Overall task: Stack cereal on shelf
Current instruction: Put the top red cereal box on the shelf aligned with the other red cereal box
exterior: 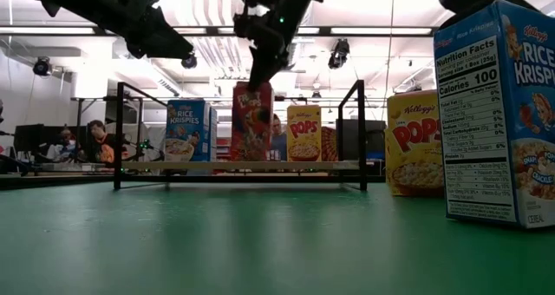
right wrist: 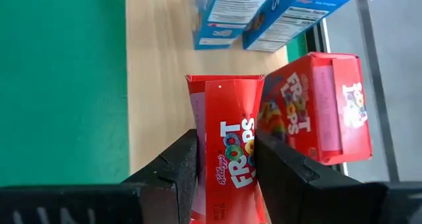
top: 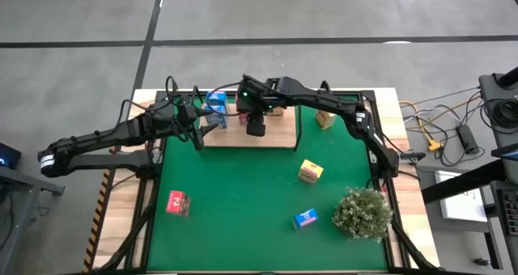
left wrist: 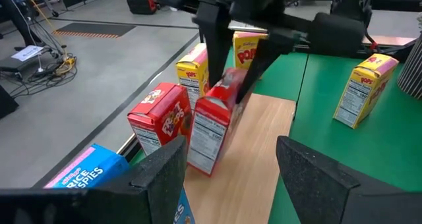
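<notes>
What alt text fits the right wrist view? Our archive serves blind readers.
The right pincer grips a red Froot Loops carton over the wooden shelf board. A second red carton lies beside it, two blue cartons beyond.

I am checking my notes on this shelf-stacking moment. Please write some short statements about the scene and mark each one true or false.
1. The right pincer grips a red Froot Loops box over the wooden shelf. True.
2. The left pincer holds a blue Rice Krispies box. False: its fingers stand open and hold nothing; it waits beside the shelf's left end.
3. A yellow Corn Pops box lies on the green mat, off the shelf. True.
4. The plant stands on the wooden shelf. False: it stands on the mat near the right front corner.
5. A red box lies on the mat at the left. True.
</notes>
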### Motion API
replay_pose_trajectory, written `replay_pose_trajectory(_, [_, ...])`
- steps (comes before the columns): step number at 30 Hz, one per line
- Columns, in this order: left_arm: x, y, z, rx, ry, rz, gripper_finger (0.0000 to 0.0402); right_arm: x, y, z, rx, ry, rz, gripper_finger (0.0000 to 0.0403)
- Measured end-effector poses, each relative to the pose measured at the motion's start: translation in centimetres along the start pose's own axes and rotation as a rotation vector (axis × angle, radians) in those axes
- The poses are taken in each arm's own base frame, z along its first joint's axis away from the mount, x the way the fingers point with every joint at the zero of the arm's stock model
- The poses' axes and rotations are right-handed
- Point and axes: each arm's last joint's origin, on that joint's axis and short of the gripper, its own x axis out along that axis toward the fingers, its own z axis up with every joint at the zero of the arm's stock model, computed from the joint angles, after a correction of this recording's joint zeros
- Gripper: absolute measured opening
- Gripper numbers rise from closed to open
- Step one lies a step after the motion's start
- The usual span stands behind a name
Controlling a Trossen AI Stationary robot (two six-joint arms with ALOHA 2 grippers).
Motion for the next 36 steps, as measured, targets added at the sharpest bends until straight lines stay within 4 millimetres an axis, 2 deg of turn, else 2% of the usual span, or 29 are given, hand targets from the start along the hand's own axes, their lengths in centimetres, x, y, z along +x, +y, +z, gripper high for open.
replay_pose_trajectory(9, [0.0, 0.0, 0.0, 0.0, 0.0, 0.0, 0.0217, 0.0, -0.6, -0.1, -0.002, -0.04, 0.105, 0.0127])
replay_pose_trajectory(12, [0.0, 0.0, 0.0, 0.0, 0.0, 0.0, 0.0217, 0.7, -0.5, -0.1, -0.012, -0.039, 0.142, 0.0127])
replay_pose_trajectory(16, [0.0, 0.0, 0.0, 0.0, 0.0, 0.0, 0.0217, 1.8, -0.4, -0.3, -0.013, -0.015, 0.148, 0.0127])
replay_pose_trajectory(36, [0.0, 0.0, 0.0, 0.0, 0.0, 0.0, 0.0217, 2.2, -1.0, -0.3, -0.009, -0.03, 0.119, 0.0127])
